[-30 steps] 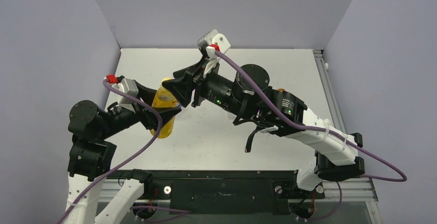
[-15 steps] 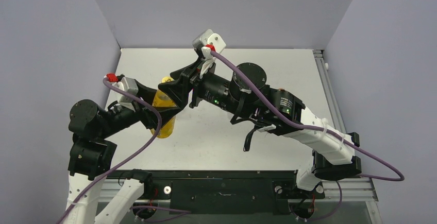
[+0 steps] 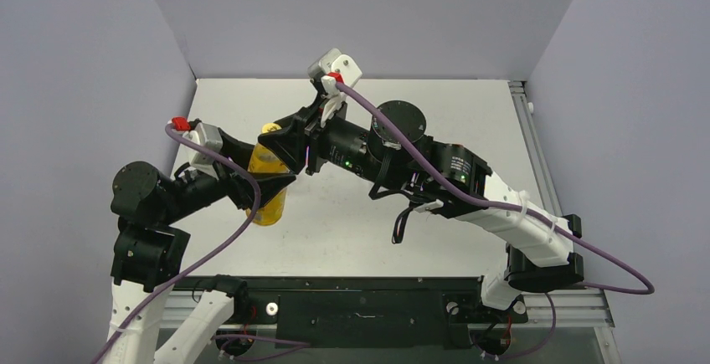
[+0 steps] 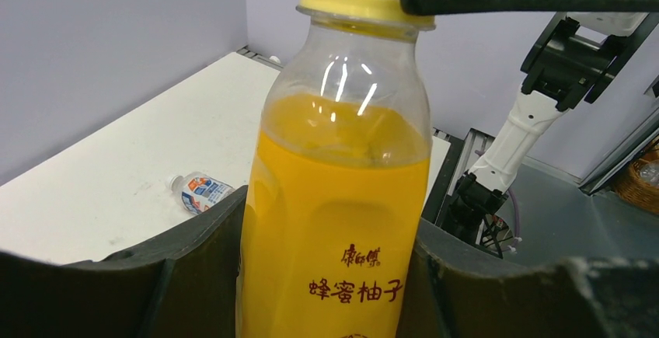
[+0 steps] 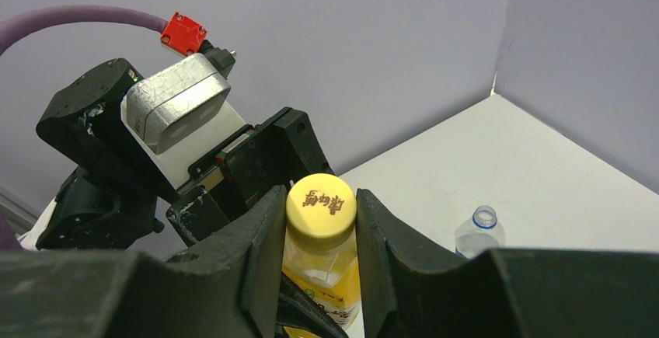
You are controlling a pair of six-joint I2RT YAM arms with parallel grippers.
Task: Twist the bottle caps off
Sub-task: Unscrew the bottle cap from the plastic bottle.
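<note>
A bottle of yellow juice (image 4: 334, 221) stands upright off the table, with my left gripper (image 4: 334, 283) shut on its body. Its yellow cap (image 5: 321, 204) sits on the neck, and my right gripper (image 5: 321, 217) is shut on that cap, one finger pressed against each side. In the top view the yellow bottle (image 3: 270, 205) hangs over the left part of the table, the left gripper (image 3: 264, 182) across its middle and the right gripper (image 3: 280, 140) at its top. The other caps are out of view.
A small water bottle with a white-blue label (image 4: 200, 192) lies on the white table (image 3: 435, 113) beyond the held bottle. An uncapped clear bottle with a blue neck ring (image 5: 479, 233) shows to the right. Grey walls enclose the table on three sides.
The right gripper has shifted a little left and its fingers have closed onto the yellow cap. The left gripper has kept its hold on the bottle.
</note>
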